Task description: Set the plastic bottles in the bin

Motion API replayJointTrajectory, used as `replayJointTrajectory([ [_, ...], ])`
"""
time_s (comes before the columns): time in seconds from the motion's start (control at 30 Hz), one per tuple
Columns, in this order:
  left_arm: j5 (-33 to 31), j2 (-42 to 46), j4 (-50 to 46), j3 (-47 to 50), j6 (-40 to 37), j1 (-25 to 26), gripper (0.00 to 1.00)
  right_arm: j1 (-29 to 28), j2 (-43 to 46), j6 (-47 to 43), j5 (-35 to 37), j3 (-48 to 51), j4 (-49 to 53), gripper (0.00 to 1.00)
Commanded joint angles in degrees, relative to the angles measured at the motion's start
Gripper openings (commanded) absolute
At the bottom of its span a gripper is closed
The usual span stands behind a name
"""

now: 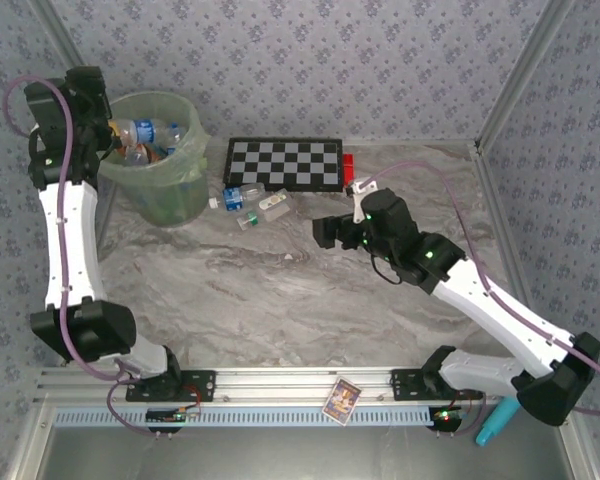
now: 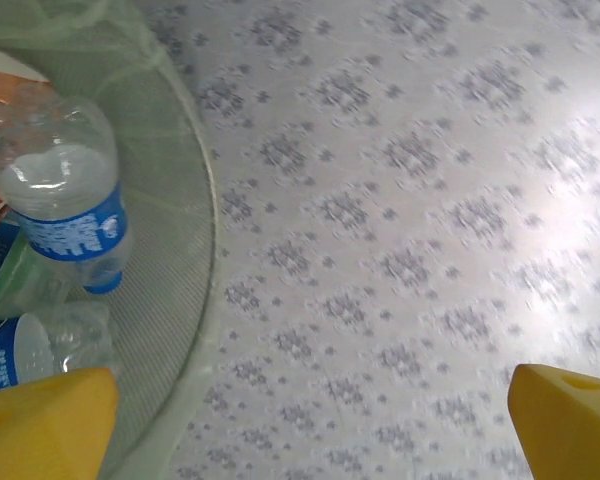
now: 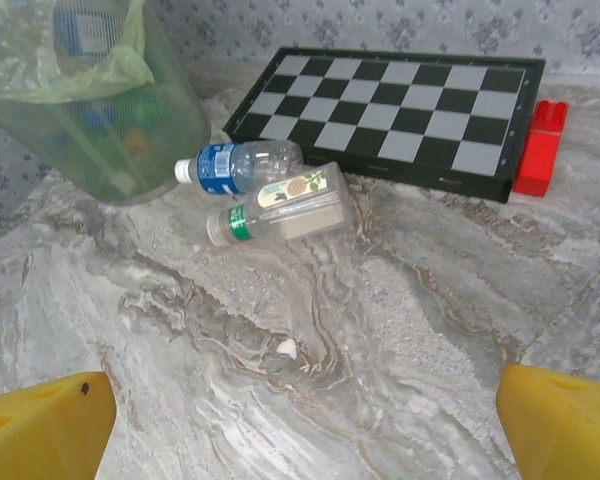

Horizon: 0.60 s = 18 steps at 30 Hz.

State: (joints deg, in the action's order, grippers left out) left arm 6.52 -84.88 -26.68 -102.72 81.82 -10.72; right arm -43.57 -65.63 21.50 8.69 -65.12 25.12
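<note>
While a clear blue-labelled plastic bottle [image 3: 238,163] and a clear green-capped plastic bottle [image 3: 280,207] lie toward the table's [image 1: 280,290] far edge beside the round pale green bin [image 3: 100,110] | both crosswise ahead of my nearer right gripper [image 3: 300,440], caps binward | it gapes wide, empty | left gripper [image 2: 310,430] likewise, over bin

Top cam overhead, L/R wrist cams low — both on bin [image 3: 130,140]

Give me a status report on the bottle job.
Done: several bottles already lie in the bin. In hand: nothing. The left end effector hangs open at the bin's rim, and the right end effector is open too. Left: the blue-labelled bottle and the green-banded bottle lie on the table beside the checkerboard, ahead of the right end effector.
</note>
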Motion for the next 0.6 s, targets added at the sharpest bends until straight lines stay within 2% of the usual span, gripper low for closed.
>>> replayJointTrajectory([
  [0.0,2.9,3.3,-4.7,3.5,-9.9,1.5,1.0,-1.4,-2.9,3.2,2.8,-2.7,0.5,1.0],
  [0.3,4.2,16.3,-5.5,15.5,-27.4,5.9,1.0,-2.9,-15.4,17.5,4.9,-10.4,1.8,0.99],
  [0.57,4.7,24.2,-9.2,26.2,-39.1,14.9,1.0,-4.9,-22.7,23.9,7.0,-15.1,2.4,0.99],
])
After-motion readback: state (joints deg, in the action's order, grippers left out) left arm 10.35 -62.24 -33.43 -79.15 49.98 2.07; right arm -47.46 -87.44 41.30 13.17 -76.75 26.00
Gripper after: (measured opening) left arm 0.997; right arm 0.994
